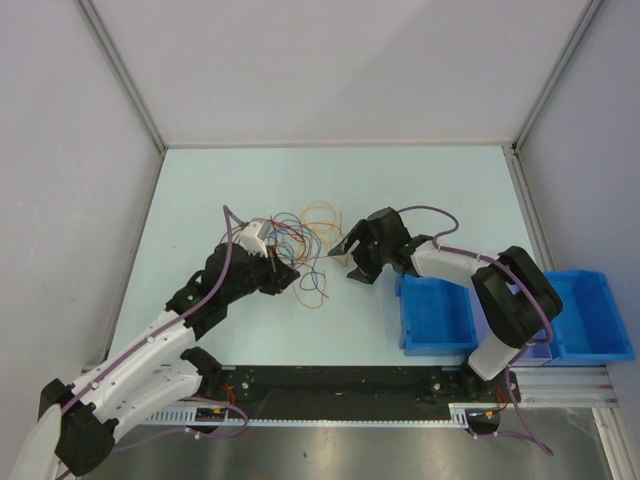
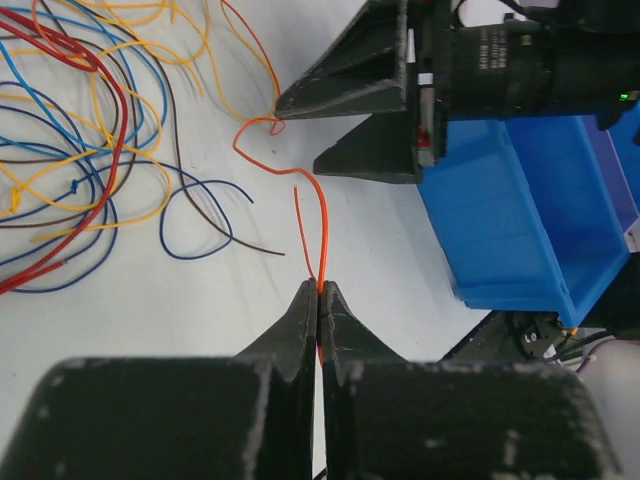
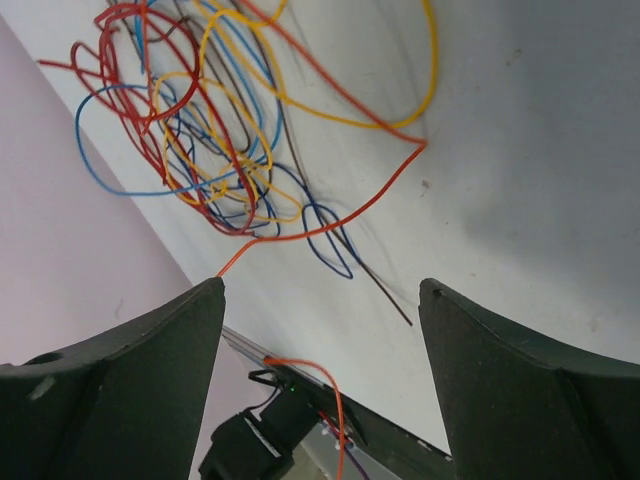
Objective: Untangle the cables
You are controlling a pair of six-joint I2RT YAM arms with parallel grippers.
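The cables (image 1: pixel 295 238) lie as a loose tangle of orange, yellow, red, blue and dark loops on the pale table mid-left. My left gripper (image 2: pixel 320 290) is shut on one orange cable (image 2: pixel 322 215), which rises from its tips and curves toward my right gripper (image 2: pixel 297 135). In the top view my left gripper (image 1: pixel 288 277) sits just below the tangle and my right gripper (image 1: pixel 342 262) faces it from the right. My right gripper (image 3: pixel 320 288) stands open; the orange cable (image 3: pixel 340 215) runs on past its left fingertip (image 3: pixel 205 300), and nothing lies between the fingers.
Two blue bins (image 1: pixel 435 315) (image 1: pixel 590 315) stand at the near right, the closer one (image 2: pixel 520 200) right behind the right wrist. Grey walls enclose the table on three sides. A black rail (image 1: pixel 330 385) runs along the near edge.
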